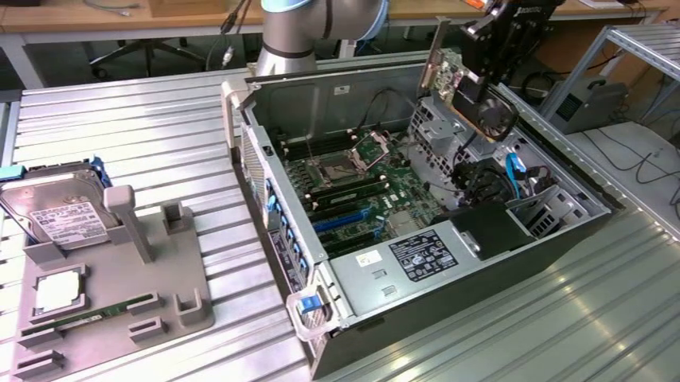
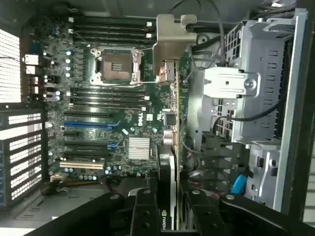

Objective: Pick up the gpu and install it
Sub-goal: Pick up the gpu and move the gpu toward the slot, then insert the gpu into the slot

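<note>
Above the open computer case (image 1: pixel 308 91) | claw (image 1: pixel 498 73) clamped on the gpu (image 1: pixel 455 79) | gpu upright on edge, well clear of the motherboard (image 2: pixel 113 123)

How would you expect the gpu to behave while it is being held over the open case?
The gpu looks stiff: a flat board that hangs straight from the hand. Gripped at one end, it might pivot if bumped. Its bare circuit side and thin silver bracket suggest it is fragile against the case walls.
</note>
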Controlling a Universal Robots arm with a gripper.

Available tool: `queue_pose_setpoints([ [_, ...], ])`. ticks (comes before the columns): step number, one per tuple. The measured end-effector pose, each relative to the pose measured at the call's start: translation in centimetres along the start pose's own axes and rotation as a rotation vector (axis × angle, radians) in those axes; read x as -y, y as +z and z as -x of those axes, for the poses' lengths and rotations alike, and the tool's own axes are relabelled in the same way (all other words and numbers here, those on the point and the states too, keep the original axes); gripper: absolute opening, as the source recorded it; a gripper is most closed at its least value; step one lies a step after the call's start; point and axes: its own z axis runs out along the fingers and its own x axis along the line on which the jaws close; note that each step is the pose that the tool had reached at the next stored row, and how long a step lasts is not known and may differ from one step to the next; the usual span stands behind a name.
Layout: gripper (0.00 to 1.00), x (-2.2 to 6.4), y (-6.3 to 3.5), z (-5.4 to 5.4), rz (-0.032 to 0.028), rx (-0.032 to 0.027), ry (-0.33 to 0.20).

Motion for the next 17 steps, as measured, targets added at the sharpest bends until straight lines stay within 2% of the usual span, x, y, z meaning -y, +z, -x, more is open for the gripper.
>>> queue_pose_setpoints([
  [1, 0.27, 0.07, 0.03, 1.54, 0.0002, 0.0001, -0.003],
  [7, 0.27, 0.08, 0.05, 2.34, 0.0001, 0.0001, -0.003],
  [11, 0.27, -0.59, 0.05, 2.38, 0.0002, 0.0001, -0.002],
  [17, 0.27, -0.67, 0.05, 2.38, 0.0001, 0.0001, -0.002],
])
